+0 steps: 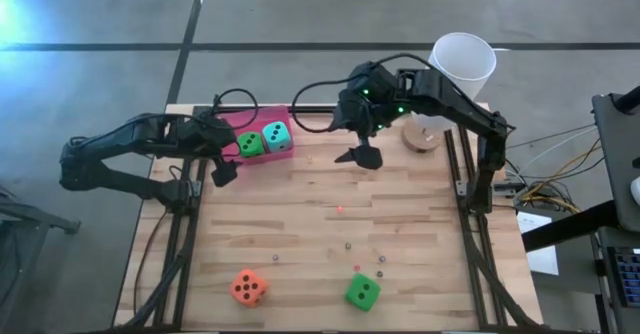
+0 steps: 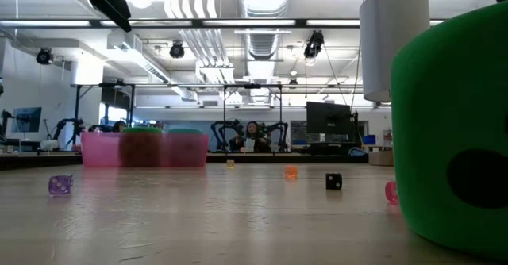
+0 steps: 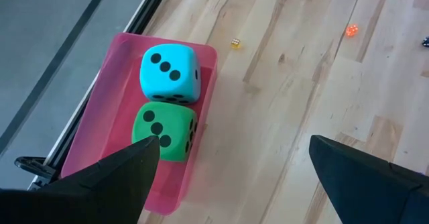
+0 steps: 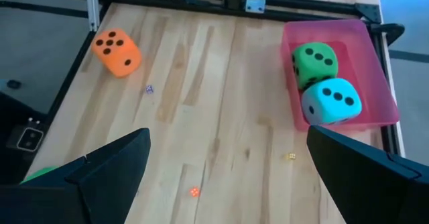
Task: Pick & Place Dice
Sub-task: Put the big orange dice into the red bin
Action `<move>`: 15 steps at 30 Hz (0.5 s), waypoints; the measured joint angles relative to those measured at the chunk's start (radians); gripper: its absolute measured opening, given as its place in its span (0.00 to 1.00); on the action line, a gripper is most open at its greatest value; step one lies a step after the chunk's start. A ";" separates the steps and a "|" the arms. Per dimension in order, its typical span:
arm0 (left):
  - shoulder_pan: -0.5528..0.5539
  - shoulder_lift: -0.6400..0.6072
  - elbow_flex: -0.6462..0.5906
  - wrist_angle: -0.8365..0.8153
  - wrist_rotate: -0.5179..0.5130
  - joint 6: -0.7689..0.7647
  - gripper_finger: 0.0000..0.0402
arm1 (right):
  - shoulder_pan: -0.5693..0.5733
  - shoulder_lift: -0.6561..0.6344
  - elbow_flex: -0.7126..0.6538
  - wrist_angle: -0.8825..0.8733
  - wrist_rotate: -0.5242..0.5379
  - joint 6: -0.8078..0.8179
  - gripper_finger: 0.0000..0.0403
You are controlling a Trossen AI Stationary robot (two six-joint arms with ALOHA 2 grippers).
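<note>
A pink tray (image 1: 262, 140) stands near the table's far left. In it lie a green die (image 3: 164, 130) and a teal die (image 3: 169, 74), side by side. A second green die (image 1: 362, 292) and an orange die (image 1: 248, 287) rest on the wood near the table's near edge. My left gripper (image 1: 222, 169) hovers open just off the tray's left near corner. My right gripper (image 1: 362, 157) hangs open over the far middle of the table, right of the tray. In the low view the near green die (image 2: 456, 130) fills the right side.
A tall white lamp (image 1: 463, 64) stands at the far right corner on a round wooden disc (image 1: 422, 134). Tiny dice lie scattered on the wood: an orange one (image 1: 340, 210) mid-table and several dark ones (image 1: 365, 257) near the green die. Bare wood lies between tray and near dice.
</note>
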 joint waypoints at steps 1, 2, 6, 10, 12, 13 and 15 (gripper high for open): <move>0.000 0.000 0.000 0.000 0.000 0.000 0.96 | 0.002 -0.002 0.000 -0.001 0.000 0.002 0.99; 0.000 0.000 0.000 0.000 0.000 0.000 0.96 | 0.004 -0.002 0.000 -0.007 0.001 0.002 0.99; 0.000 0.000 0.000 0.000 0.000 0.000 0.96 | 0.016 -0.004 -0.001 -0.025 0.001 0.020 0.99; 0.000 0.000 0.000 0.000 0.000 0.000 0.97 | 0.017 -0.004 -0.005 -0.033 0.000 0.035 0.99; 0.000 0.000 0.000 0.000 0.008 0.000 0.97 | 0.016 -0.004 -0.007 -0.033 0.001 0.036 0.99; 0.000 0.000 0.000 0.000 0.021 0.000 0.97 | 0.017 -0.004 -0.008 -0.036 0.001 0.039 0.99; -0.002 0.000 0.000 0.000 0.072 -0.002 0.97 | 0.017 -0.004 -0.008 -0.057 0.001 0.042 0.99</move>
